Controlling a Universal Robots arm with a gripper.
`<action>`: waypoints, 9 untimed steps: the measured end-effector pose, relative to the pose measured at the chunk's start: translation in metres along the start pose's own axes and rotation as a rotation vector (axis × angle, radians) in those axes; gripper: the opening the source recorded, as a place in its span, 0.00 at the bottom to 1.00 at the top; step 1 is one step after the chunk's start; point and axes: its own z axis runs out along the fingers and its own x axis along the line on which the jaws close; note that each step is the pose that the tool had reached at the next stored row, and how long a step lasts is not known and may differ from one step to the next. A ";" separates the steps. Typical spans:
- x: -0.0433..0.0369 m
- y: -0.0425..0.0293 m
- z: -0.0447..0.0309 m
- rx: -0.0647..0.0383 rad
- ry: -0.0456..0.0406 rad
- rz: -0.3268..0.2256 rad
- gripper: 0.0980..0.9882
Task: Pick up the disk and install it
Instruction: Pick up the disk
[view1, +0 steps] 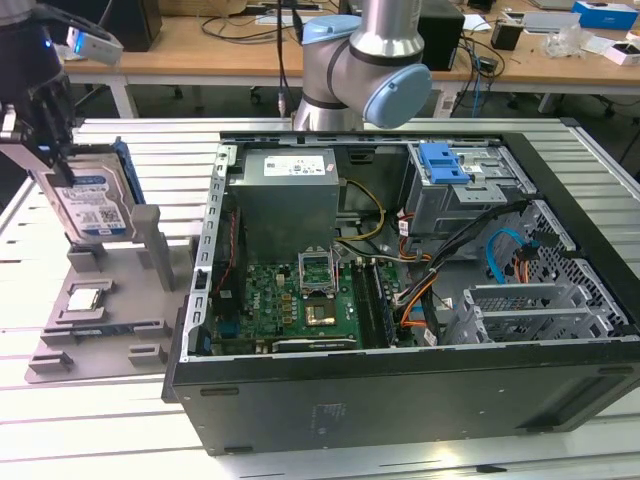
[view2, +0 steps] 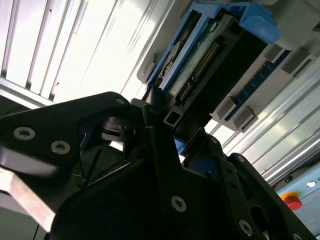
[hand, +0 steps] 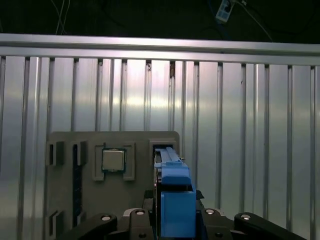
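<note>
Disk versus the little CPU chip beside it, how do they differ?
The disk stands on edge; the CPU chip lies flat in the grey holder. The disk is much bigger than the chip. The disk wears a blue frame and label; the chip is bare. Both are silvery metal.
</note>
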 end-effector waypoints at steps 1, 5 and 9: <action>-0.0001 0.0002 -0.0027 0.000 0.0000 0.000 0.30; -0.0006 0.0007 -0.0138 0.000 0.0000 0.000 0.30; -0.0013 0.0013 -0.0271 0.000 0.0000 0.000 0.30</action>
